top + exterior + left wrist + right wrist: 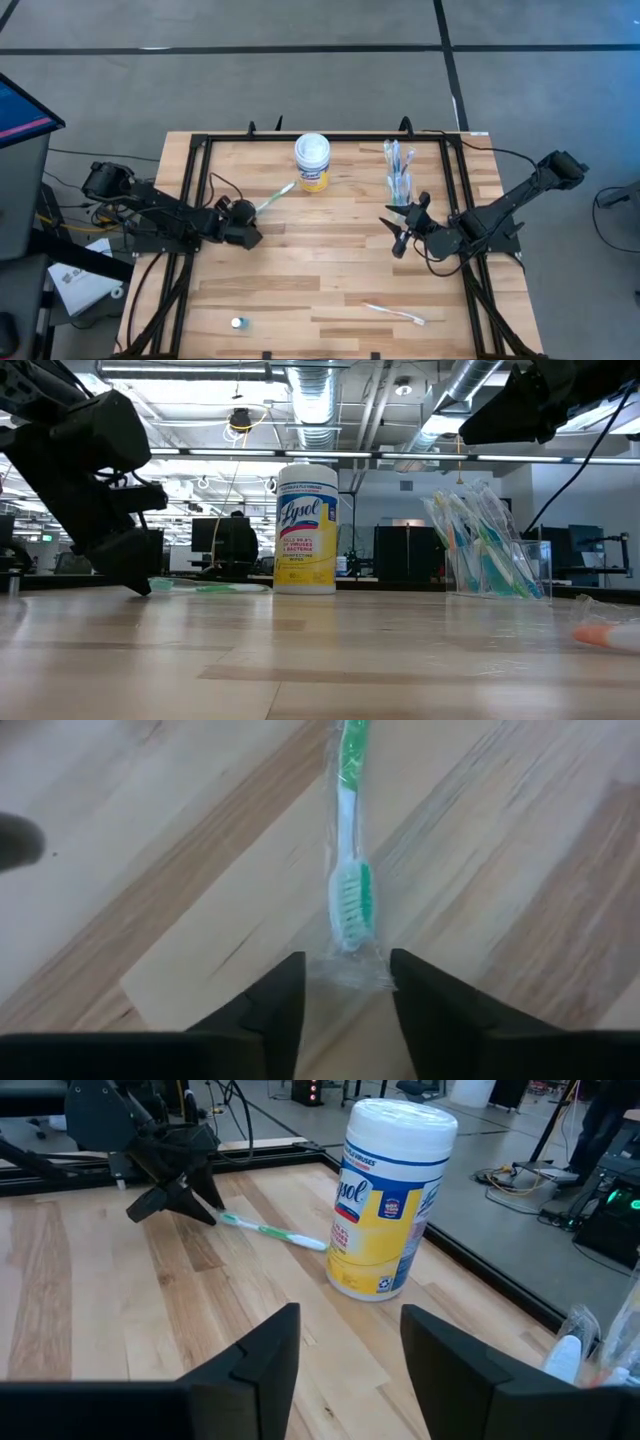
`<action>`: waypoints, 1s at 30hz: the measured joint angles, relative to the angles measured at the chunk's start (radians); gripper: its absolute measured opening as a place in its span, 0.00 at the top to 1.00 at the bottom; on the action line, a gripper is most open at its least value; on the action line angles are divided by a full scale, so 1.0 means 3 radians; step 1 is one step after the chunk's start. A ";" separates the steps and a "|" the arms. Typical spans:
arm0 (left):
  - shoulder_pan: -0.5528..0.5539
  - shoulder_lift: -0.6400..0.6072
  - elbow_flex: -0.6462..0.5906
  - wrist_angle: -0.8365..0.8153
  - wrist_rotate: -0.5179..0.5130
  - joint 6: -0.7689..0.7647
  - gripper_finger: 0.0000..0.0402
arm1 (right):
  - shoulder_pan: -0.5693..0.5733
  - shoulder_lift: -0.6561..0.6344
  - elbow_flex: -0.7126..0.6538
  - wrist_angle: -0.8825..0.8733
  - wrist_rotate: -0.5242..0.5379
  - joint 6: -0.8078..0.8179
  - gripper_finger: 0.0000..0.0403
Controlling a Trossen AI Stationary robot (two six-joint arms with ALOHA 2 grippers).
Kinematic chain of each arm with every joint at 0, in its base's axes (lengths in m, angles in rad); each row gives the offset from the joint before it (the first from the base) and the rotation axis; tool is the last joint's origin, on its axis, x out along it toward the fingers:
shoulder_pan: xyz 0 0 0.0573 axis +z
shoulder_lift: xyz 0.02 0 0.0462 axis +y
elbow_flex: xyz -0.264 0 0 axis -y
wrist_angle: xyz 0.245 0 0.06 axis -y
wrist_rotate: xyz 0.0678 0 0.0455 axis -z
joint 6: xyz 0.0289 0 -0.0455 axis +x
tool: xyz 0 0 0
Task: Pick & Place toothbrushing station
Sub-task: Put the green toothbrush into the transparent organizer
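A green-and-white toothbrush [350, 870] in a clear wrapper lies flat on the wooden table, left of a yellow-labelled canister [312, 161]. My left gripper [347, 988] is low at the toothbrush's bristle end and open, with the wrapper's end [350, 975] between its fingertips. In the high view this gripper [247, 218] is at the table's left. A clear cup [400, 185] holding several toothbrushes stands at the far right. My right gripper [405, 228] hovers open near that cup with nothing between its fingers. My left gripper comes at the toothbrush slanting down from the table's left, along its length. Its fingers [285, 995] stand on either side of the wrapper's end by the bristles. I cannot tell whether they touch the wrapper. The toothbrush lies flat on the table.
Another wrapped toothbrush [395, 313] lies near the front edge at the right. A small round item [237, 323] sits near the front left. A black frame [200, 150] borders the table. Bare wood lies between the two grippers.
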 joint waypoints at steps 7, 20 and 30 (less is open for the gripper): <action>0.0000 0.0003 -0.0004 0.0000 0.0074 0.0002 0.84 | 0.0000 -0.0001 0.0000 0.0000 -0.0004 0.0000 0.60; -0.0064 0.0012 0.0077 -0.0007 0.0092 0.0018 1.00 | -0.0016 -0.0001 0.0000 -0.0001 -0.0005 -0.0001 0.61; -0.0218 0.0014 0.0499 0.0002 0.0123 0.0281 1.00 | -0.0139 -0.0001 -0.0001 0.0001 -0.0181 -0.0024 0.61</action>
